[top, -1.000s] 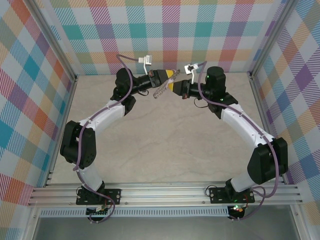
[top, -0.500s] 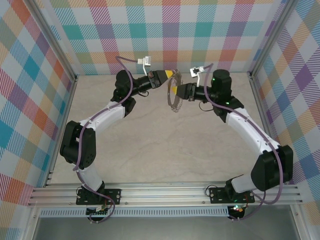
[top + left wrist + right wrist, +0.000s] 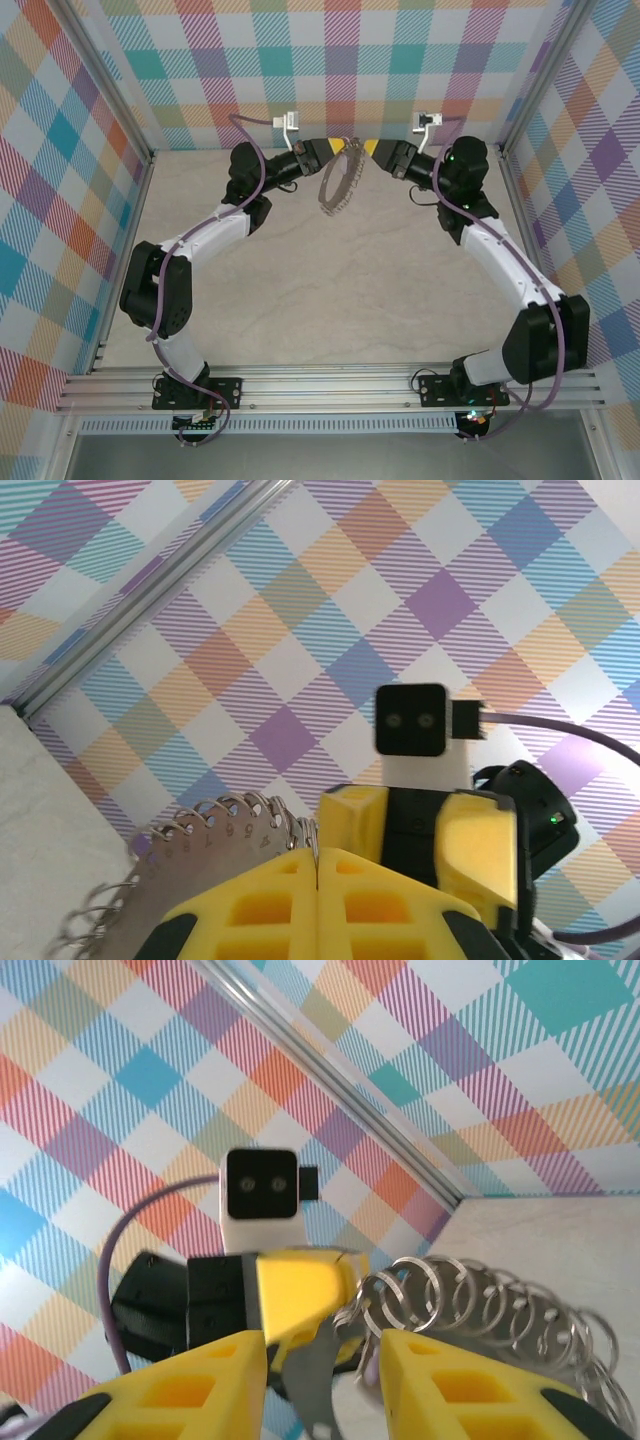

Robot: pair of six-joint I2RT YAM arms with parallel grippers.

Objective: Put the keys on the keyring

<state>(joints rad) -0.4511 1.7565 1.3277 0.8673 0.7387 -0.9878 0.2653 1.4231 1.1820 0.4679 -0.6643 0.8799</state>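
Observation:
The keyring, a grey toothed loop strung with small wire rings, hangs in the air near the back wall. My left gripper is shut on its top edge; in the left wrist view the yellow fingers meet on one thin wire ring beside the numbered plate. My right gripper faces it from the right, open, a short way off. In the right wrist view its gap frames the grey plate without touching it. A small blurred lilac tab, seemingly the keys, hangs under the rings.
The checked back wall stands just behind both grippers, with an aluminium frame post at each side. The beige tabletop lies below. Each wrist camera block faces the other: the right one, the left one.
My right gripper has opened and drawn back to the right and toward the back wall. The keyring has swung round and now hangs from the left gripper alone.

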